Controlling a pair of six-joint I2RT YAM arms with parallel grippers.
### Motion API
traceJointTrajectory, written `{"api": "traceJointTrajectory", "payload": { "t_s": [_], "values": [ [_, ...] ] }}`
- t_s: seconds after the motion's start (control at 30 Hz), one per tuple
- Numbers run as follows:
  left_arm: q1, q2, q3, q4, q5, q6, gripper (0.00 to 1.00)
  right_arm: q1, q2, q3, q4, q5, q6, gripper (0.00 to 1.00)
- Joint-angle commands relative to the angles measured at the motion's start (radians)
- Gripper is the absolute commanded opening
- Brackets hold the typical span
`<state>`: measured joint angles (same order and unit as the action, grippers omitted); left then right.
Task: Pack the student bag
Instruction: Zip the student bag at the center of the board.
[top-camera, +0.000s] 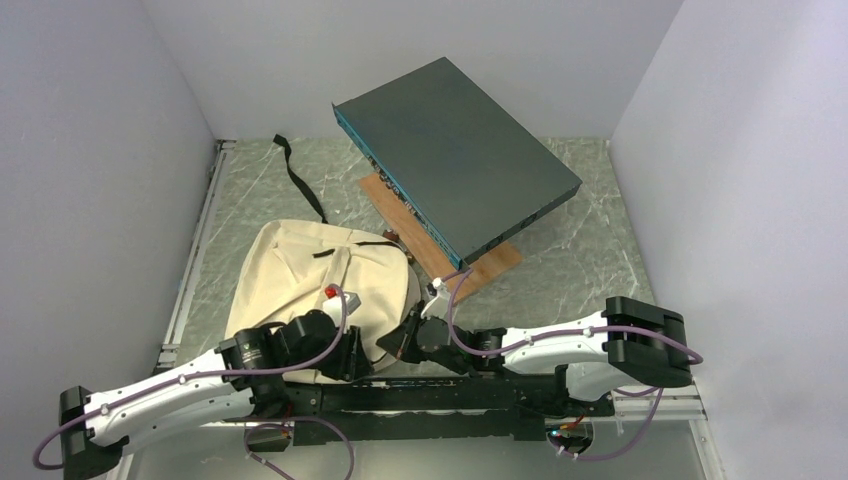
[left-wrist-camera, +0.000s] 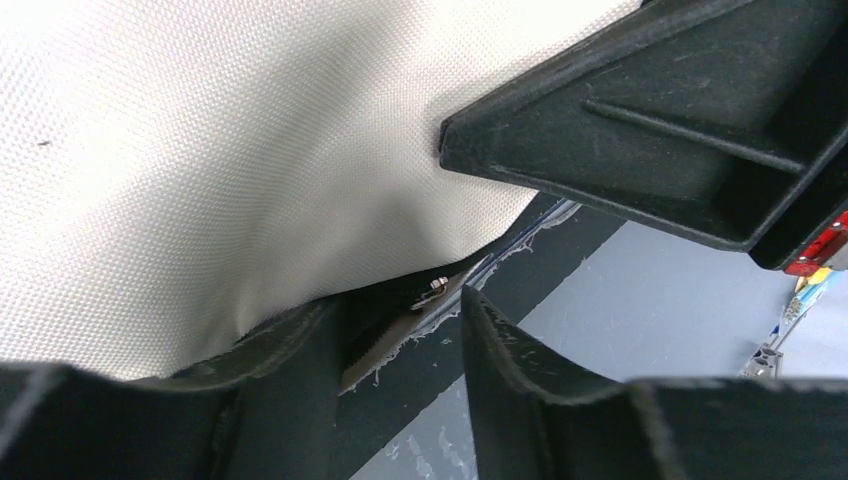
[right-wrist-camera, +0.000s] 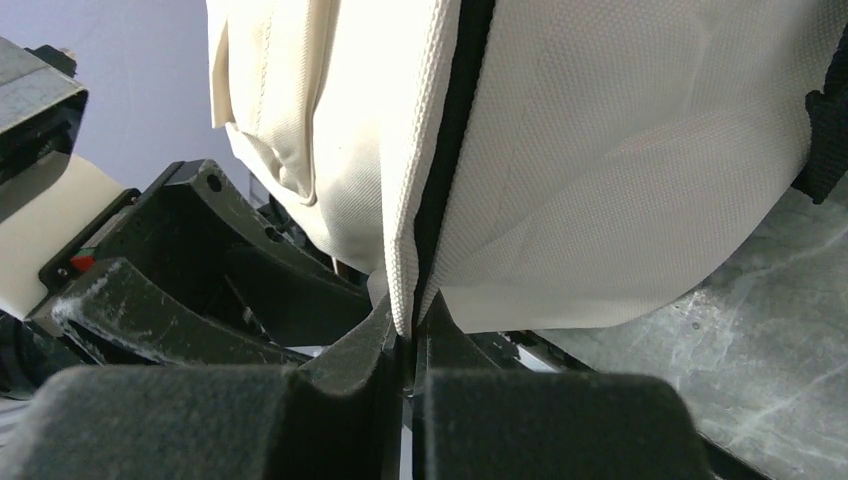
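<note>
The student bag (top-camera: 300, 275) is a cream canvas backpack lying flat at the left of the table. It fills the left wrist view (left-wrist-camera: 200, 150) and the right wrist view (right-wrist-camera: 600, 150). My right gripper (top-camera: 395, 345) (right-wrist-camera: 408, 325) is shut on the bag's near edge, pinching the cream seam beside the black zipper line (right-wrist-camera: 450, 130). My left gripper (top-camera: 355, 355) (left-wrist-camera: 400, 300) is open at the same near edge, with the frayed zipper end and a small metal piece (left-wrist-camera: 435, 290) lying between its jaws. The right gripper's black body (left-wrist-camera: 650, 110) is close above it.
A big dark grey flat box (top-camera: 455, 165) rests tilted on a wooden board (top-camera: 480, 265) behind and right of the bag. A black strap (top-camera: 298, 180) trails from the bag toward the back wall. The arms' black base rail (top-camera: 450, 395) lies just below the bag.
</note>
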<state>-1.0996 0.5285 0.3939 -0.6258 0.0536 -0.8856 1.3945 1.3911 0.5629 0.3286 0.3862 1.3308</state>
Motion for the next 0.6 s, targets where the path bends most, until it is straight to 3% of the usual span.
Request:
{"api": "traceJointTrajectory", "payload": {
  "t_s": [0.0,0.13,0.23,0.4,0.57],
  "values": [
    [-0.009,-0.079,0.015,0.039,-0.080,-0.045,0.41,0.003,-0.019,0.005,0.107,-0.069,-0.045,0.00],
    [-0.010,-0.172,0.030,0.048,-0.180,-0.048,0.39,0.003,-0.007,-0.011,0.143,-0.092,-0.043,0.00],
    [-0.009,-0.213,0.024,0.082,-0.172,-0.054,0.39,0.003,-0.007,-0.017,0.146,-0.094,-0.039,0.00],
    [-0.010,-0.168,0.030,0.082,-0.106,-0.056,0.34,0.003,-0.009,-0.013,0.142,-0.089,-0.042,0.00],
    [-0.009,-0.141,0.053,0.024,-0.120,-0.046,0.22,0.003,-0.007,-0.011,0.138,-0.087,-0.041,0.00]
  ]
}}
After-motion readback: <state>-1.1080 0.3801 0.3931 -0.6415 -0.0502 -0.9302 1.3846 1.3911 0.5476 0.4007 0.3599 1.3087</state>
